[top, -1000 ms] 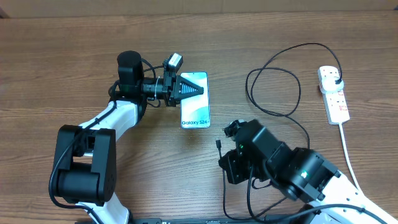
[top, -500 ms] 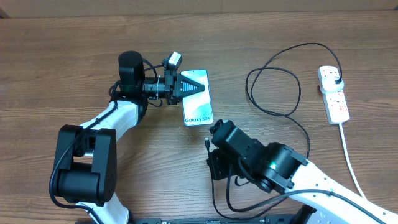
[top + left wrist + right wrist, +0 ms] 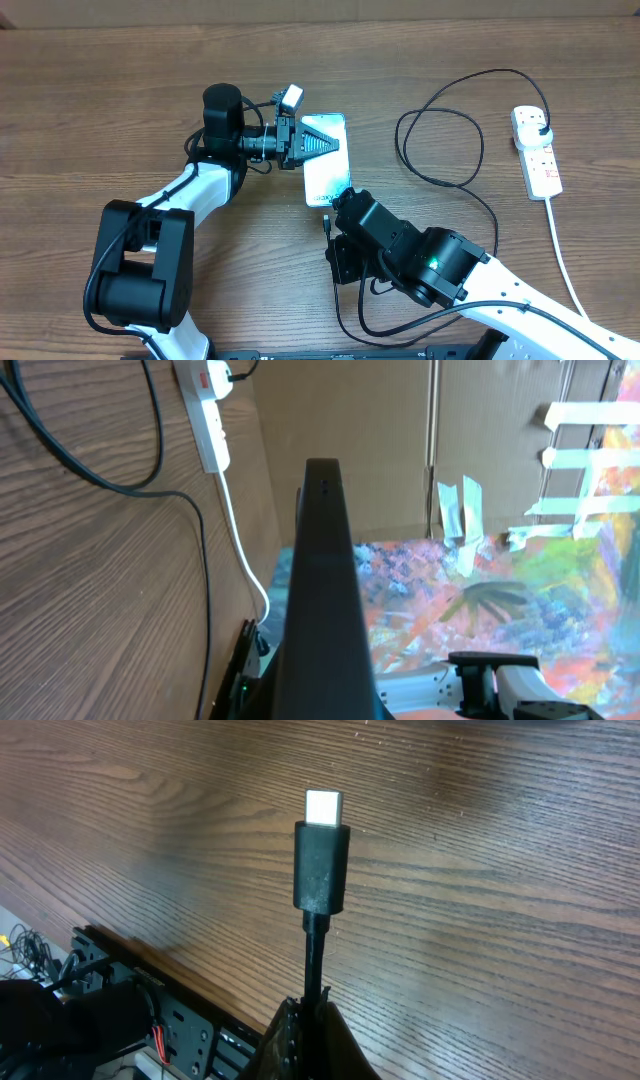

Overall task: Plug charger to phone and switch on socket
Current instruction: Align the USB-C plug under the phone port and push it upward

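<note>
A robotics lab bench: wood-grain table [image 3: 80, 100], taped cardboard backdrop [image 3: 340, 410].

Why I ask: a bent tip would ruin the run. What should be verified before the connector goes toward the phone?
1. Phone gripped by left pincer: ok.
2. Right pincer clamps charger cable just behind USB-C connector: ok.
3. Connector lined up with phone's port: cannot tell, port hidden.
4. Charger plug seated in power strip: ok.
5. Strip switched on: cannot tell.
6. Slack in charger cable: ok.
</note>
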Tool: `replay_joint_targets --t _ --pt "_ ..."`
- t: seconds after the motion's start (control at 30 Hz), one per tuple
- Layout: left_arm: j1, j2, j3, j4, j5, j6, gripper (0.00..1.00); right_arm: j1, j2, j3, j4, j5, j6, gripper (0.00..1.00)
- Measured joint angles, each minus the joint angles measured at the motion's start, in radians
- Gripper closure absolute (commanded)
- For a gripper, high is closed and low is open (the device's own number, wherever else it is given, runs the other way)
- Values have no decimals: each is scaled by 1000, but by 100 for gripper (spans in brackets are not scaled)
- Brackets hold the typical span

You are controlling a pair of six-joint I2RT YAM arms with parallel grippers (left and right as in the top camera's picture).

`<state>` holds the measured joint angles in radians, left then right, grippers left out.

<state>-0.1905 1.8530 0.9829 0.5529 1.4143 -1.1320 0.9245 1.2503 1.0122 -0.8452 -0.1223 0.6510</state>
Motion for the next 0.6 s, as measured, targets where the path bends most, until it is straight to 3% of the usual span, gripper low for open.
replay_joint_targets --t 0.6 --pt "-1 0 0 -3 26 40 96 0 0 0 31 51 4 96"
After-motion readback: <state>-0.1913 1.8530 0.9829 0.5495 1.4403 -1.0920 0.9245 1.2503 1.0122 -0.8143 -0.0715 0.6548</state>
